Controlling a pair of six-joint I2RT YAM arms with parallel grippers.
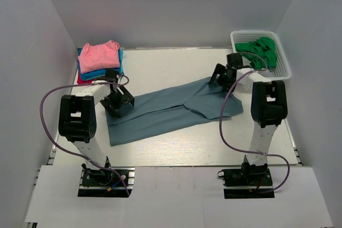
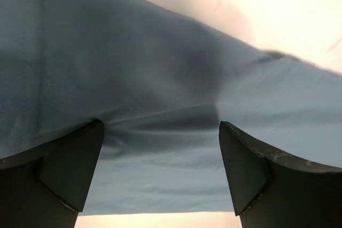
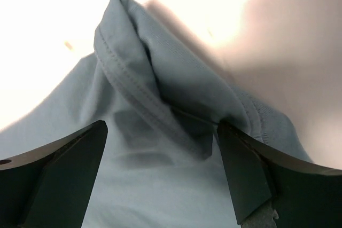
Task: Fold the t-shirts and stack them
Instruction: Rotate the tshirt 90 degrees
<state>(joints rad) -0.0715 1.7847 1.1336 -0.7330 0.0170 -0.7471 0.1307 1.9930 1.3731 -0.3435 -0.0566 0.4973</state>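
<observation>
Slate shirt point(image 1: 171, 113) lies flat across the middle of the table point(image 1: 176, 150), running as a long band from near left to far right. It looks partly folded lengthwise, with a diagonal fold edge showing toward its right end.

Left gripper point(image 1: 118, 104) sits over the shirt's left end. In the left wrist view the jaws are spread wide and released, with both fingers point(image 2: 59, 174) down at the cloth and nothing pinched between them. The cloth between the tips shows a few shallow creases.

Right gripper point(image 1: 223, 76) sits at the shirt's far right edge. In the right wrist view the jaws are likewise spread and released. A rolled, stitched hem of the shirt point(image 3: 160, 78) runs down between the fingers point(image 3: 251, 174); the cloth is not clamped.

Far left corner: pink shirt point(image 1: 99, 54) folded on top of a blue shirt point(image 1: 101, 72), with a red shirt point(image 1: 81, 78) just showing beneath both.

Far right corner: white mesh basket point(image 1: 283, 63) holding bunched green cloth point(image 1: 259, 49), just beyond the right gripper.
</observation>
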